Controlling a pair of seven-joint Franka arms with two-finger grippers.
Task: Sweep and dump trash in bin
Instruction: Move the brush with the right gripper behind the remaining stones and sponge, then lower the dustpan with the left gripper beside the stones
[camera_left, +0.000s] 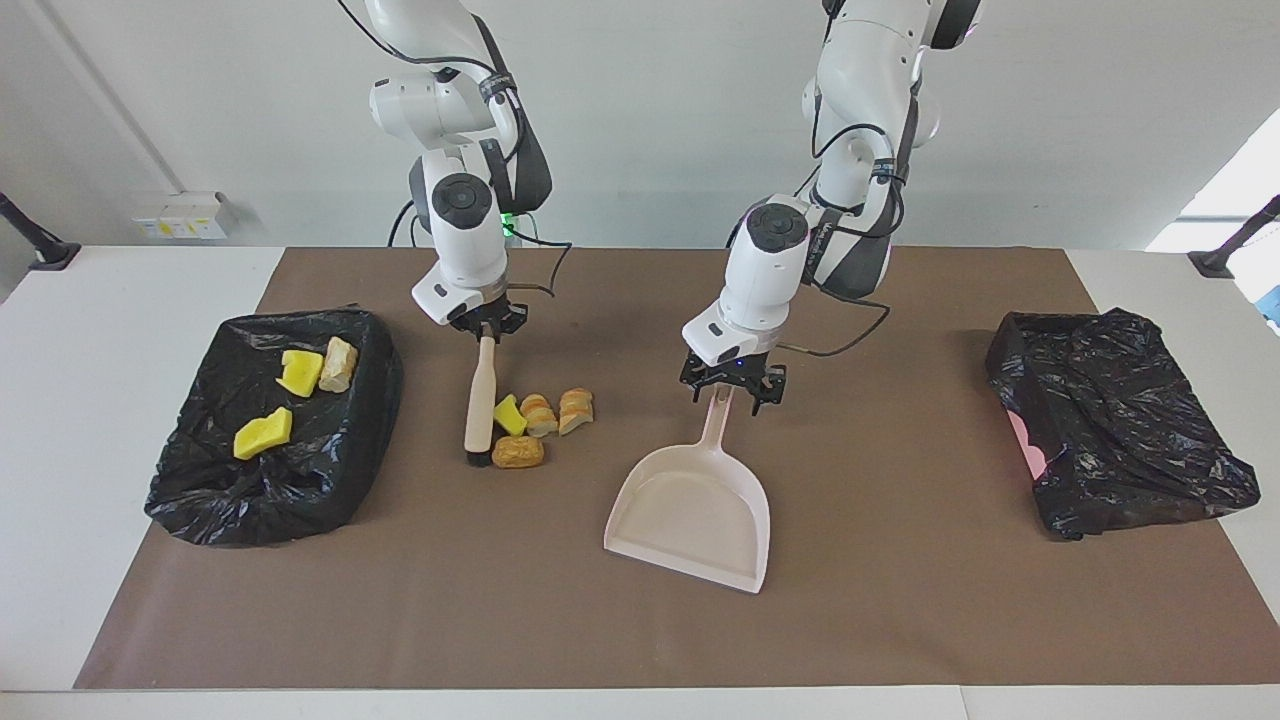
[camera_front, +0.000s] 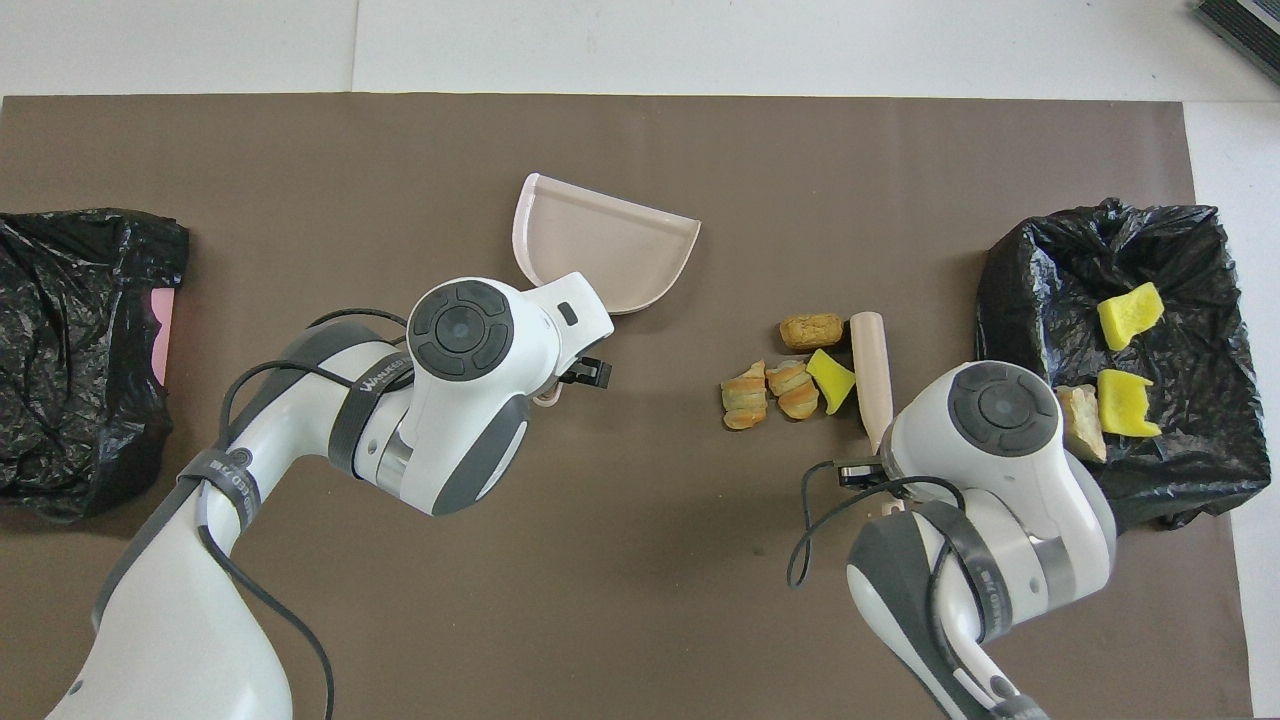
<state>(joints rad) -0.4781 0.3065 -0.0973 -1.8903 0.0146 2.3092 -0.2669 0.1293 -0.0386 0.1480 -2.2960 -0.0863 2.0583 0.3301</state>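
Lined bin (camera_left: 200, 500): at nine o'clock, holding three dumped scraps.
Right gripper (camera_left: 486, 330): clamped on brush (camera_left: 480, 405), bristles down to herd.
Trash (camera_left: 530, 430): four scraps bunched against brush, at dustpan's ten o'clock.
Left gripper (camera_left: 732, 385): fingers spread over handle of dustpan (camera_left: 690, 510), resting flat, mouth at six o'clock.

mat: brown mat (camera_left: 900, 600) on white table (camera_left: 100, 330) | wall: socket box (camera_left: 182, 214) | corner: dark object (camera_front: 1240, 22)
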